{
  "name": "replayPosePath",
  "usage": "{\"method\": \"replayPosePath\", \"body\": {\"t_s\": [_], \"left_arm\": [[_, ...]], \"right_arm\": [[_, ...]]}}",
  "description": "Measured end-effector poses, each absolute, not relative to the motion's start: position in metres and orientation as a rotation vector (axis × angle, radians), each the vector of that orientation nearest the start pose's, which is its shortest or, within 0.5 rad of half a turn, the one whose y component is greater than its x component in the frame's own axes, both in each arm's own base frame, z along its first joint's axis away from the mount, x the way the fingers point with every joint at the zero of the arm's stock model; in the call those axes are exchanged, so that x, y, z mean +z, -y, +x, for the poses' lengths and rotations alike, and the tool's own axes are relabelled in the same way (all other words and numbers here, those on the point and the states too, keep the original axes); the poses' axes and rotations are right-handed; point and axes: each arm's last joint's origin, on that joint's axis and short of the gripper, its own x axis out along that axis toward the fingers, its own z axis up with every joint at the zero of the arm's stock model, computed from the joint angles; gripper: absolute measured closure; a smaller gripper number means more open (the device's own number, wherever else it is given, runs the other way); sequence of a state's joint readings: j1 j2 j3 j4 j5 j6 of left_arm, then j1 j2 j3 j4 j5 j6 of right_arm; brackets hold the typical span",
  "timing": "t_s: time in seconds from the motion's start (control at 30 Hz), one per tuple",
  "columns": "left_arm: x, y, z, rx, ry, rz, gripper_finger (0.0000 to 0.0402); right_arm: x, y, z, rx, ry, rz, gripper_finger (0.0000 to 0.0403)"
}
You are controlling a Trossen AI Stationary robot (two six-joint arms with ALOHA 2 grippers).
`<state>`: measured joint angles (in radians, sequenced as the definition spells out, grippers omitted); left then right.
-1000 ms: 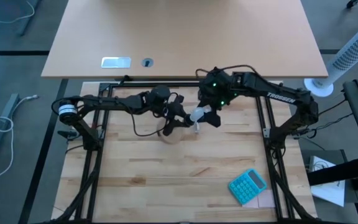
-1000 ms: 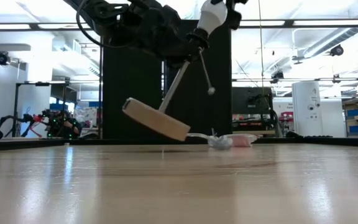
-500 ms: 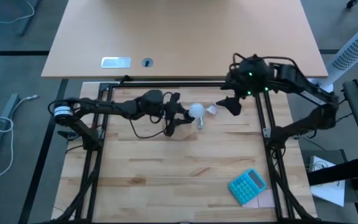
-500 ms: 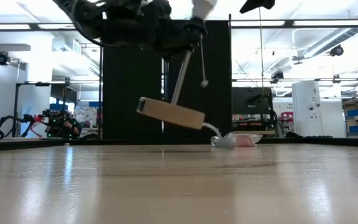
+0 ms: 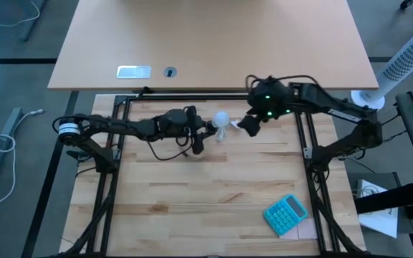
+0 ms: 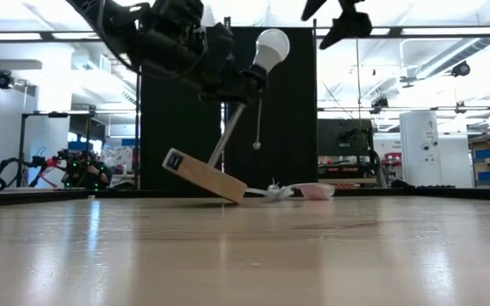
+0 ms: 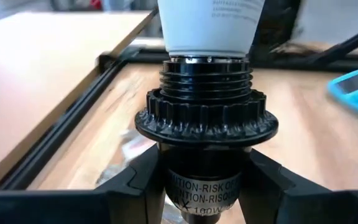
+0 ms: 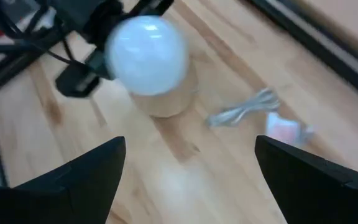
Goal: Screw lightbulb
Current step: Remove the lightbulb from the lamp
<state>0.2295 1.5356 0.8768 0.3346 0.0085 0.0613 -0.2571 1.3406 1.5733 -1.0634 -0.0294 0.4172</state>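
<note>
Small white rounded lightbulb (image 5: 221,118): sitting neck-down in the ribbed black screw socket (image 7: 207,121), raised well above the pale wooden slatted table (image 5: 214,193) and tilted over toward the right arm's side, presumably so the globe is facing the turning hand. Some thread is showing above the collar in the left wrist view, so seating is judged unfinished. Left gripper (image 5: 194,127): pinching the socket's lower barrel between both fingers (image 7: 135,186), bracing the lamp against twisting. Tan round wooden base disc (image 6: 204,176): hanging tilted at the foot of the thin stem, lower edge at or just above the tabletop; contact not determinable. Right gripper (image 5: 247,124): spread wide and holding nothing, hovering just beside the bulb, dome lying off to one side of the gap in the right wrist view. Crumpled clear wrapper with cord (image 8: 260,115): lying beyond the disc near the black frame rail (image 5: 206,97), below the working height. Turquoise calculator (image 5: 286,213): well apart. Open table lying toward the near side; the far rail closing in close behind both grippers.
</note>
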Motion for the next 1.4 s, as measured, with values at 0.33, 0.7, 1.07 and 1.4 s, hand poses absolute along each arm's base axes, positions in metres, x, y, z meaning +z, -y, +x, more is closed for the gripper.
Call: {"method": "replayPosePath", "body": {"t_s": [0.33, 0.7, 1.07, 1.4], "left_arm": [[0.254, -0.074, 0.335, 0.324, -0.471, 0.175, 0.0258], [0.264, -0.076, 0.338, 0.480, -0.412, 0.367, 0.0258], [0.264, -0.078, 0.339, 0.523, -0.428, 0.467, 0.0258], [0.264, -0.078, 0.339, 0.523, -0.426, 0.461, 0.0258]], "right_arm": [[0.416, 0.073, 0.261, -0.460, -0.751, 0.589, 0.0050], [0.418, 0.078, 0.277, -0.491, -0.576, 0.817, 0.0050], [0.413, 0.083, 0.286, -0.529, -0.545, 0.939, 0.0050], [0.395, 0.090, 0.308, -0.537, -0.598, 0.932, 0.0055]]}}
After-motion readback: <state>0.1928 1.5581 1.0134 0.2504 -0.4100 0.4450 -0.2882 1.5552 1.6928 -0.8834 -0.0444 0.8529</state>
